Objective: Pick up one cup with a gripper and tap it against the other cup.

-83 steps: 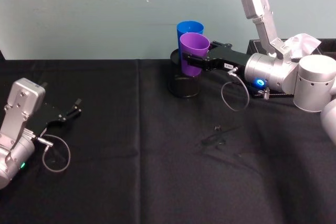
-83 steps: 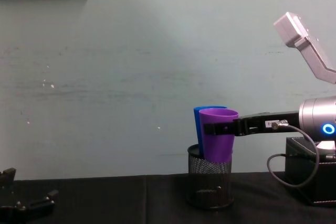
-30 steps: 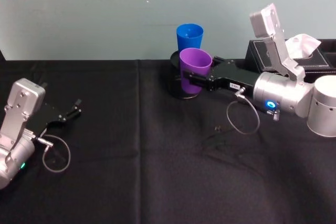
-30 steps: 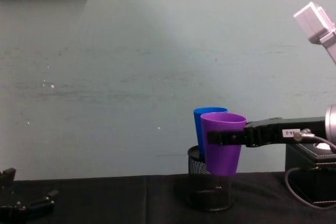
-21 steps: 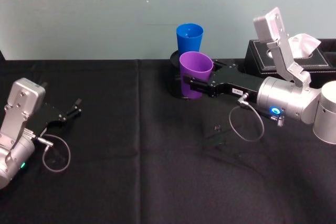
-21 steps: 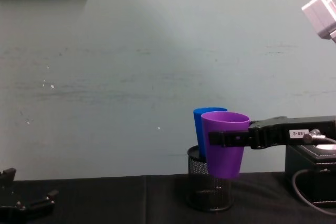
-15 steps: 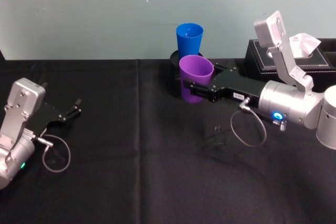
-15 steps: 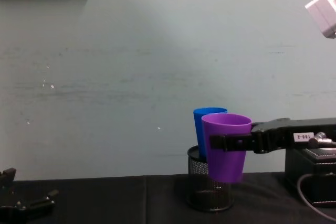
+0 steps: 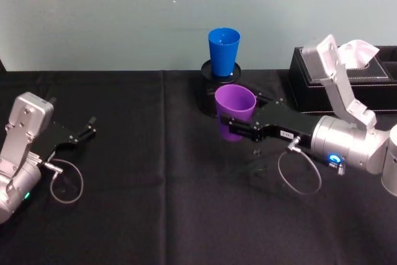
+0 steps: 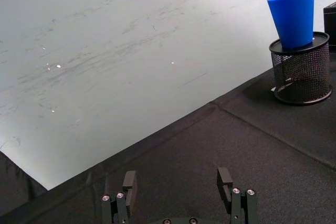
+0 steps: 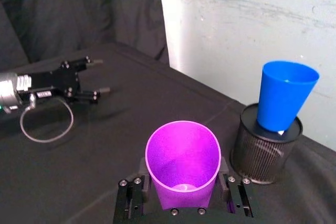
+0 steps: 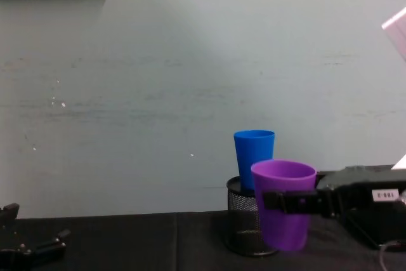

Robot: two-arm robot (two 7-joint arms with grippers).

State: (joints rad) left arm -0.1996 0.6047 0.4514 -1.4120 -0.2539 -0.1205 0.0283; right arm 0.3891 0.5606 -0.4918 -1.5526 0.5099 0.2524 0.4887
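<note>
The purple cup (image 9: pixel 235 110) is upright in my right gripper (image 9: pixel 232 130), which is shut on its sides. It is held nearer to me than the blue cup (image 9: pixel 224 51) and lower, with a gap between them. The blue cup stands on top of a black mesh pen holder (image 9: pixel 208 100) by the wall. From the right wrist, the purple cup (image 11: pixel 182 161) sits between the fingers (image 11: pixel 131 199), with the blue cup (image 11: pixel 283 98) beyond. The chest view has the purple cup (image 12: pixel 283 211) in front of the blue cup (image 12: pixel 254 157). My left gripper (image 9: pixel 87 131) rests open at the far left.
A black tissue box (image 9: pixel 347 82) with a white tissue (image 9: pixel 358 48) sits at the back right, behind my right arm. Black cloth (image 9: pixel 155 203) covers the table up to the pale wall. My left gripper (image 10: pixel 177 182) points toward the wall, left of the mesh holder (image 10: pixel 301 74).
My right gripper has drawn the purple cup away from the blue cup, toward me and downward. The blue cup stays on the mesh holder. The left arm has not moved.
</note>
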